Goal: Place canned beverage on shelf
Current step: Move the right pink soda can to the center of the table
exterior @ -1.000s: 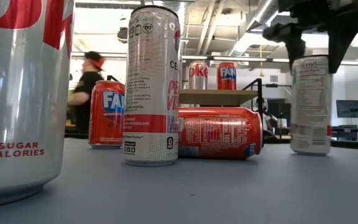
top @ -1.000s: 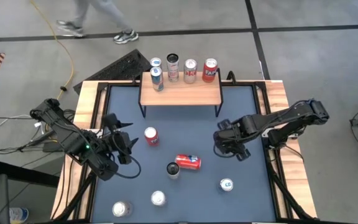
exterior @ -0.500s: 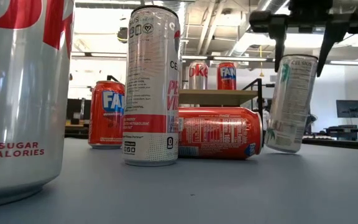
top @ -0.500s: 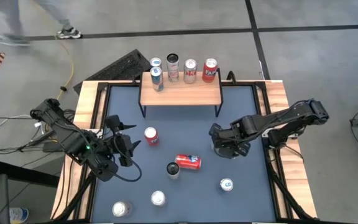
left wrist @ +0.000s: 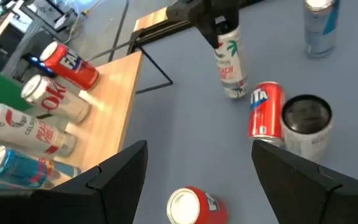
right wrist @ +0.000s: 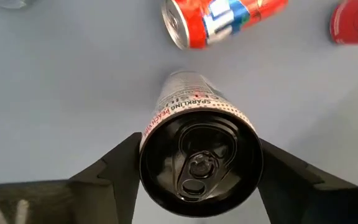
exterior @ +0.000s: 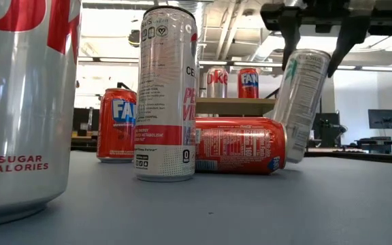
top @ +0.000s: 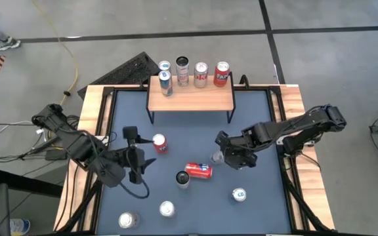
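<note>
While the right gripper (top: 230, 156) pinches the top of a slim white Celsius can (exterior: 303, 102), that can leans steeply, its base near or on the desk (top: 254, 118) just beside the end of a red Fanta can lying on its side (top: 199, 170). From the right wrist view, the slim can's dark lid (right wrist: 199, 162) sits squarely between the 2 fingers, pressed on both flanks. Seen from above, this spot is right of the desk's middle, well in front of the shelf (top: 190, 98).

At the back edge stands the wooden-topped shelf on its thin black legs, carrying 5 upright cans: a silver-topped one, a blue one (top: 166, 83) just in front of it, a tall slim white one (top: 182, 71), a Coke can (top: 201, 75) and a Fanta can (top: 222, 74).

Over the desk's left side hovers the left gripper (top: 136, 156), its fingers spread wide and holding nothing, close to an upright red can (top: 159, 143). Beside the fallen can stands a dark-topped can (top: 183, 179), and 3 more upright cans sit along the front of the desk.
</note>
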`<act>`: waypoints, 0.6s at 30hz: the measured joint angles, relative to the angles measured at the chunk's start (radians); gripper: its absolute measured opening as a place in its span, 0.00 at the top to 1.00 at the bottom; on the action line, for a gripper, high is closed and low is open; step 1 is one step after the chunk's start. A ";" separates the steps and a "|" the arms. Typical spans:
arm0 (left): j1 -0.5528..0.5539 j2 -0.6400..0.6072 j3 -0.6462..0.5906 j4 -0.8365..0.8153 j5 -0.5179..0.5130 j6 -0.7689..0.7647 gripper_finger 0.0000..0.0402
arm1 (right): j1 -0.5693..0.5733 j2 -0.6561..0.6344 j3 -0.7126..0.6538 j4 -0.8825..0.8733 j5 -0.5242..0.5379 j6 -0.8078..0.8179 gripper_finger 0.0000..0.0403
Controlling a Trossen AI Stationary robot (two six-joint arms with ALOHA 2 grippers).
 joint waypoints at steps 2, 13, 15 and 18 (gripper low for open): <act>0.024 0.000 0.000 -0.002 0.018 0.001 0.31 | -0.011 0.000 0.000 -0.004 -0.002 0.003 0.33; 0.156 0.000 0.000 0.080 0.168 0.122 0.31 | -0.036 -0.002 0.009 0.053 0.022 0.035 0.20; 0.180 0.000 0.000 0.102 0.211 0.157 0.31 | -0.027 -0.002 0.033 0.055 0.056 0.108 0.19; 0.217 0.000 0.000 0.115 0.296 0.196 0.31 | -0.021 -0.002 0.083 0.060 0.079 0.232 0.17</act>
